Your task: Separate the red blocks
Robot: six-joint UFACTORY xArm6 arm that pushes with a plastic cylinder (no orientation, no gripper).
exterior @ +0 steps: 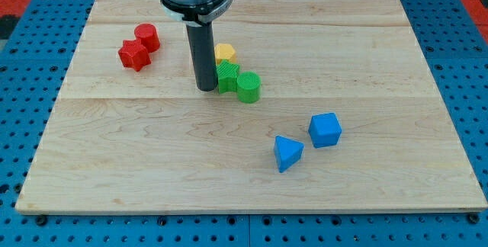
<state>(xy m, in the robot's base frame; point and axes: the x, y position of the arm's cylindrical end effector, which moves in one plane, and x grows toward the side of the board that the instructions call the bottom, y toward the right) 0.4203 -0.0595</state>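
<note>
Wooden board [252, 178] laid over a blue pegboard [23, 125], pale planks running across the view. Up at the view's top left sit the two red blocks: a red cylinder [147, 36] standing upright, round face up, and right below it, toward the view's left, a red star-shaped block [133, 55] lying flat with its points spread outward. The pair touch, or very nearly; their line runs diagonally from the view's lower left to upper right. Both are bright, glossy red with ridged sides.

My tip [206, 88] is down on the wood well to the view's right of the reds, not touching them. It is a bare rod with nothing to open or close. It stands just beside a green star-shaped block [228, 76], with a green cylinder [248, 87] next to that and a yellow block [224, 52] behind. Off toward the view's bottom right: a blue cube [325, 129] and a blue triangular block [287, 152], close together.
</note>
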